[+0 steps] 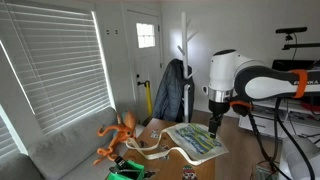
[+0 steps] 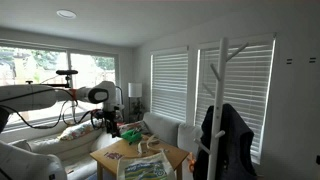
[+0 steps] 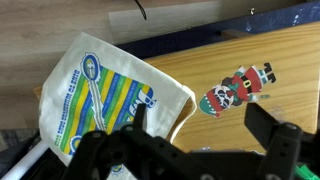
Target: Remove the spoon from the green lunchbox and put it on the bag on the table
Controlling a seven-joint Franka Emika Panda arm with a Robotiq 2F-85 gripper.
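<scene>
The cloth bag (image 3: pixel 95 90), white with a blue, green and yellow print, lies flat on the wooden table (image 3: pixel 250 50). It also shows in both exterior views (image 1: pixel 197 141) (image 2: pixel 145 168). My gripper (image 3: pixel 205 125) hovers above the bag's edge with its fingers wide apart and nothing between them; it also shows in an exterior view (image 1: pixel 214 126). The green lunchbox (image 1: pixel 125 172) sits at the table's near end, partly cut off by the frame. I cannot make out the spoon in any view.
A small Santa figure (image 3: pixel 240 88) lies flat on the table beside the bag. An orange octopus toy (image 1: pixel 118 135) stands near the lunchbox. A coat rack with a dark jacket (image 1: pixel 172 88) stands behind the table, and a grey sofa (image 1: pixel 60 145) runs beside it.
</scene>
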